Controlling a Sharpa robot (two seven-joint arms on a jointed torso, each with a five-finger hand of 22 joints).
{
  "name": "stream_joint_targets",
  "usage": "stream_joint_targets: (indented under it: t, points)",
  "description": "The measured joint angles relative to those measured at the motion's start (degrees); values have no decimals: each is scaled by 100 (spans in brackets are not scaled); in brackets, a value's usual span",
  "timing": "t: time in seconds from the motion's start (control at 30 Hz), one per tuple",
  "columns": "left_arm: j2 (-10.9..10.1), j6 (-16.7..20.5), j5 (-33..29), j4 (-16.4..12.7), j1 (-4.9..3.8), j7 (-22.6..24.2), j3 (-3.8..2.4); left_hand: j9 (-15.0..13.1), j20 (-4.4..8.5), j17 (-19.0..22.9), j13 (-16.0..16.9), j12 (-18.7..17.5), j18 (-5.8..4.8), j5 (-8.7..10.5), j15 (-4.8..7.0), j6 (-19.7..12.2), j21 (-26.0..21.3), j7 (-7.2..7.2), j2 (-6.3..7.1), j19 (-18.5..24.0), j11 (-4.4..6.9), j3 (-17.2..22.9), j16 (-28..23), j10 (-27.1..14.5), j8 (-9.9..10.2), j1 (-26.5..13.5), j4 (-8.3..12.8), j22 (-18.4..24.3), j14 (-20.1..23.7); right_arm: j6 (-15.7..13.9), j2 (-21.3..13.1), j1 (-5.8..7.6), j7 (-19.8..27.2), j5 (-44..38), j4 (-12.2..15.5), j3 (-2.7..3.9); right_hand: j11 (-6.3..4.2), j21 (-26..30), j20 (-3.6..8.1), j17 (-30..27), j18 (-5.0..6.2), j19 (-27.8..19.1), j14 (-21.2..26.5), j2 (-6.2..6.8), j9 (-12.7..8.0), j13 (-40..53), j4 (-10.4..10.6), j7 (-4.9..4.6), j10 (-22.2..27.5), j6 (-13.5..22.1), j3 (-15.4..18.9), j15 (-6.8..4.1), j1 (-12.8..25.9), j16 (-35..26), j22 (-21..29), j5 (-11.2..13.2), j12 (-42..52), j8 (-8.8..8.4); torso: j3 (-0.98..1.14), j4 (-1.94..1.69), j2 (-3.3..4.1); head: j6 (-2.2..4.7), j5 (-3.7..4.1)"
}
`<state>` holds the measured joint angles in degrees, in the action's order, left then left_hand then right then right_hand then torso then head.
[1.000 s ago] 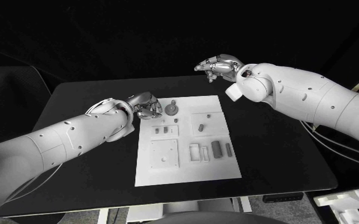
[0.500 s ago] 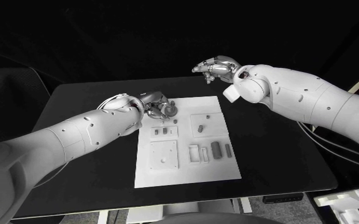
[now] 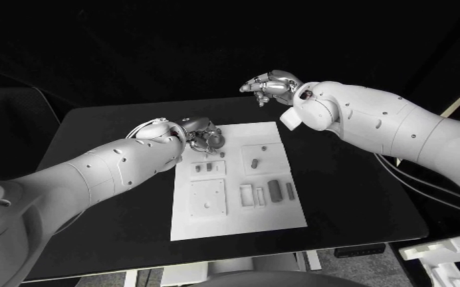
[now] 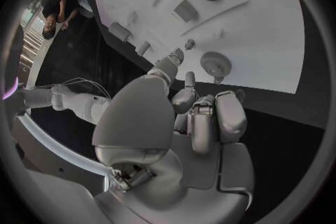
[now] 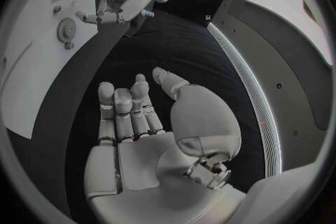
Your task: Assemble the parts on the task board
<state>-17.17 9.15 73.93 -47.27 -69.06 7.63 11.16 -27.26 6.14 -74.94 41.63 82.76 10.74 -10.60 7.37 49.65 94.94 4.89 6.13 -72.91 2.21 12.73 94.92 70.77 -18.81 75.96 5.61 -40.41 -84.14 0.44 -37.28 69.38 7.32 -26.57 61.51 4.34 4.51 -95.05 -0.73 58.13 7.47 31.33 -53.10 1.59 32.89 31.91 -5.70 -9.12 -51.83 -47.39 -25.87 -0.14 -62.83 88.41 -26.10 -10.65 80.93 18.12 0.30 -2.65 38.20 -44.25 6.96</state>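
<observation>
The white task board point(image 3: 240, 224) lies in the middle of the black table. A grey gear point(image 3: 219, 142) sits at its far left corner, also visible as the gear point(image 4: 213, 63) and the gear point(image 5: 66, 28). My left hand point(image 3: 201, 133) hovers at that corner, its bent fingertips point(image 4: 187, 79) just short of the gear, and it holds nothing. My right hand point(image 3: 269, 87) is raised over the table's far edge; its fingers point(image 5: 123, 113) lie side by side with the thumb apart and grip nothing.
Small pegs point(image 3: 203, 166) lie below the gear, and one peg point(image 3: 255, 163) stands in a square recess. A square plate point(image 3: 208, 198), a frame point(image 3: 247, 194) and a long bar point(image 3: 275, 191) lie on the board's near half. Black table point(image 3: 106, 181) spreads on both sides.
My left hand has moved right from beside the board to its far left corner, up to the gear. My right hand has barely moved.
</observation>
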Motion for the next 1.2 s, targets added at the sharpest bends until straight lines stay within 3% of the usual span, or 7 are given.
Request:
stream_joint_targets:
  t: [0.13, 0.47, 0.8, 1.2]
  points:
    - [62, -17, 49, 103, 0, 37, 65, -13, 0, 0, 0, -28, 0, 0, 0, 29, 0, -30, -104, 0, -27, 171, 0, -99, 0, 113, 18, -24, 0, -6, 3, 0, 0, -5, 18, 0, 0, 0, 0, 0, 0, 0, 0, 0, 0, 0, 0, 0, 0, 0, 0, 0, 0, 0, 0, 0, 0, 0, -9, 0, 7, -8, 16]
    - [169, -90, 476, 244, 3, 130, 193, -13, -1, 1, -1, -56, -1, 0, -3, 30, 0, -93, -70, 1, -78, 304, 0, -271, 0, 231, 39, -52, 3, -21, -3, 1, -1, -15, 69, 1, 0, 0, 0, -1, 0, 0, 0, 0, 0, 0, 0, 1, 0, -1, 0, 0, 0, 0, 0, 0, 0, 0, -16, -3, 10, -61, 64]
    - [299, -6, 938, 408, 4, 279, 201, -12, -2, 2, -1, -90, -2, 0, -3, 45, 0, -128, -41, 1, -60, 357, 0, -333, 0, 260, 60, -67, 4, -31, -9, 3, -2, -22, 142, 1, 0, 0, 0, 2, 0, 0, 0, 0, 0, -1, 0, 1, 0, -1, 0, 0, 0, 0, 0, 0, 0, 0, -12, 0, 13, -93, 89]
    - [370, 120, 1052, 490, 5, 349, 198, -11, -3, 2, 5, -89, -2, 0, -3, 39, 0, -131, -63, 1, -76, 392, 0, -351, 0, 282, 24, -72, 4, -39, 1, 6, -4, -26, 186, 1, 0, 0, 0, 3, 0, 0, 0, 0, 0, -1, 0, 1, 0, -1, 0, 0, 0, 0, 0, 0, 0, 0, -2, -13, -1, -123, 140]
